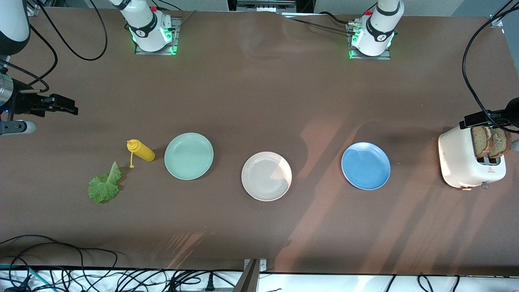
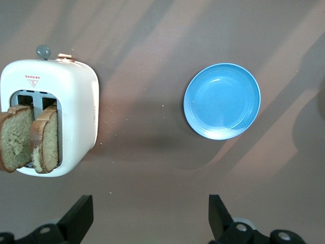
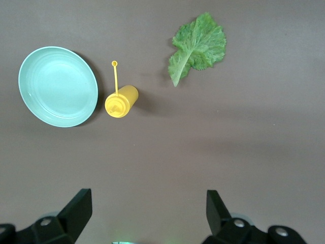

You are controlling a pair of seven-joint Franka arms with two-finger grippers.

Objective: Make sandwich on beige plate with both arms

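Observation:
The beige plate (image 1: 266,176) lies empty at mid-table, between the mint-green and blue plates. Two brown toast slices (image 1: 490,142) stand in the slots of a white toaster (image 1: 462,162) at the left arm's end; they also show in the left wrist view (image 2: 30,140). The green lettuce leaf (image 1: 104,184) lies flat at the right arm's end and shows in the right wrist view (image 3: 199,46). My left gripper (image 1: 482,118) is open and empty (image 2: 150,218), over bare table beside the toaster (image 2: 76,101). My right gripper (image 1: 67,106) is open and empty (image 3: 149,216), over bare table.
A mint-green plate (image 1: 189,156) (image 3: 58,86) and a blue plate (image 1: 365,165) (image 2: 222,100) flank the beige plate. A yellow squeeze bottle (image 1: 141,150) (image 3: 121,101) stands upright between the lettuce and the mint-green plate. Cables run along the table edge nearest the camera.

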